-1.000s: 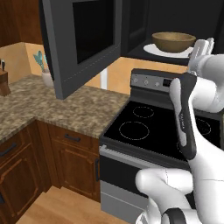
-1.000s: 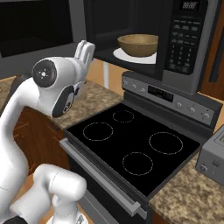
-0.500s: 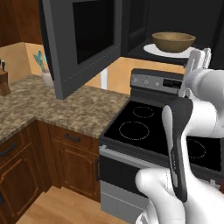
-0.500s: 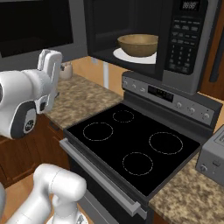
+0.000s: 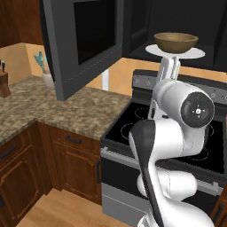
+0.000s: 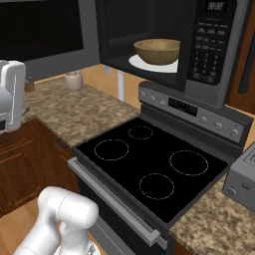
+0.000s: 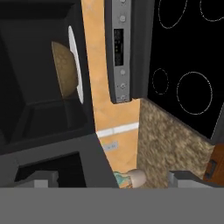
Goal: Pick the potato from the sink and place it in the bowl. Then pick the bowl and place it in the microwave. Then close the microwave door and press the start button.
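Observation:
The tan wooden bowl sits on the round white turntable plate inside the black microwave. In the hand view the bowl appears rolled on its side. The potato is hidden and the sink is out of view. The microwave door stands wide open to the left. My gripper hangs empty in front of the microwave, left of and below the bowl. It is open, its fingertips far apart with nothing between them.
Under the microwave is a stove with a black cooktop and a silver control strip. A small beige jug stands on the granite counter. A knife block is far left, a toaster right.
My arm has swung left, carrying the hand away from the microwave opening toward the open door's side. The bowl stays on the plate.

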Available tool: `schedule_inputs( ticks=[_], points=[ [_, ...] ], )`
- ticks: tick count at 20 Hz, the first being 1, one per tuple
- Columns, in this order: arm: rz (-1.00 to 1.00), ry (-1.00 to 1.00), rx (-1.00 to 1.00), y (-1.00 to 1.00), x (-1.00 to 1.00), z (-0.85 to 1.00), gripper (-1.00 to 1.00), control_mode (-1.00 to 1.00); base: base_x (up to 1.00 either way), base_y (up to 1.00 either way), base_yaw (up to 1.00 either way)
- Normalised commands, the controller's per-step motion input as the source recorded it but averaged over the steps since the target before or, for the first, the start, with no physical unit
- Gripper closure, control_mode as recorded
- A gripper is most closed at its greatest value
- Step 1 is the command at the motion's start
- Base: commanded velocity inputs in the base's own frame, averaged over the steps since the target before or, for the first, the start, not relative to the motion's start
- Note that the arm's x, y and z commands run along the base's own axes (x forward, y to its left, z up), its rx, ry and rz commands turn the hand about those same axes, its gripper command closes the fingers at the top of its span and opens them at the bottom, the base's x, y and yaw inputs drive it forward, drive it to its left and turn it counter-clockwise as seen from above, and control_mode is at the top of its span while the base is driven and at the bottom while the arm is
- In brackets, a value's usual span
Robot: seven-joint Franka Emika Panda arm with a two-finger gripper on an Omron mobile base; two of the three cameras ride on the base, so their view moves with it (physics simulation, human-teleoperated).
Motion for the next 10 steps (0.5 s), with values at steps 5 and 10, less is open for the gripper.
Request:
schedule_inputs(
  ticks=[5,10],
  points=[
    [0.0,0.0,-0.02,0.82,-0.01,-0.06,-1.0,-1.0,0.0,0.0,0.0],
    [-0.02,0.0,0.0,0.69,-0.13,-0.08,-1.0,-1.0,0.0,0.0,0.0]
  ],
)
